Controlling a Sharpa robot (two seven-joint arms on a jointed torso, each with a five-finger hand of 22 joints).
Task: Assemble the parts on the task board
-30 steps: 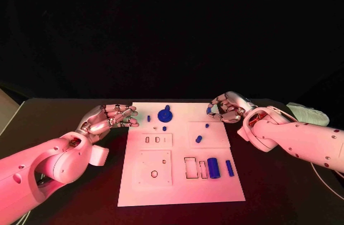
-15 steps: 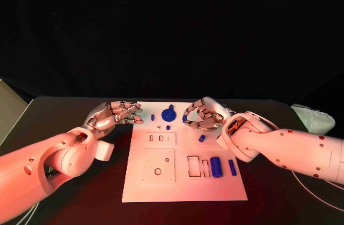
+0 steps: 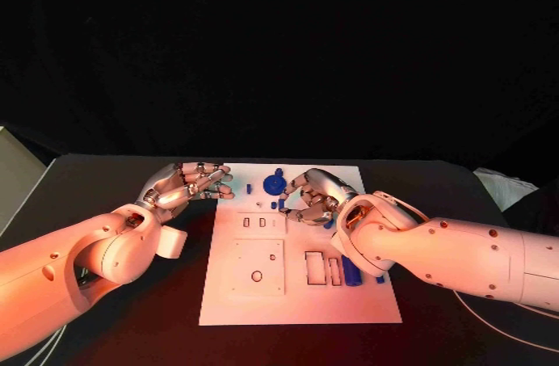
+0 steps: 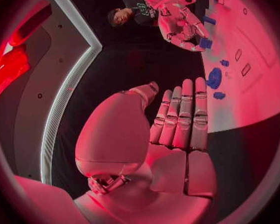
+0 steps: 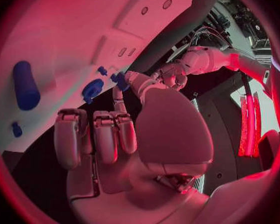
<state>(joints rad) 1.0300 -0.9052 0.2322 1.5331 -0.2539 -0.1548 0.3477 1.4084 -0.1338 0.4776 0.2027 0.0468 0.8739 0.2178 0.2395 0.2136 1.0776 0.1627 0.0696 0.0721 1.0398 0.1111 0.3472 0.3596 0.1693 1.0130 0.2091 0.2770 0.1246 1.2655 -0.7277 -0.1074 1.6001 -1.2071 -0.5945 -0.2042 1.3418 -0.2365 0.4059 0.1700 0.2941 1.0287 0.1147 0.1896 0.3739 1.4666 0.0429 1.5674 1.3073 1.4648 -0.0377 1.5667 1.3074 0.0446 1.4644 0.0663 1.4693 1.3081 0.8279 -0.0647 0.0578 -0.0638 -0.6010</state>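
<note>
The white task board [image 3: 297, 301] lies mid-table. A round blue gear [image 3: 275, 184] sits near its far edge, with a small blue peg [image 3: 248, 190] beside it and another [image 3: 274, 205] just in front. My right hand [image 3: 317, 198] hovers over the board close to the gear, fingers curled, pinching a small blue part [image 4: 205, 43] at its fingertips. A blue cylinder [image 3: 350, 271] lies partly under my right arm. My left hand [image 3: 187, 184] hangs at the board's far left corner, fingers loosely bent, holding nothing.
The board has rectangular slots [image 3: 317, 269] and a square plate with an oval hole [image 3: 256, 275]. A pale object [image 3: 506, 187] lies at the table's right edge. Bare black table [image 3: 116, 334] lies on both sides of the board.
My right hand has moved left across the board's far part, from its right edge to just beside the gear, carrying the small blue part. The left hand has stayed in place.
</note>
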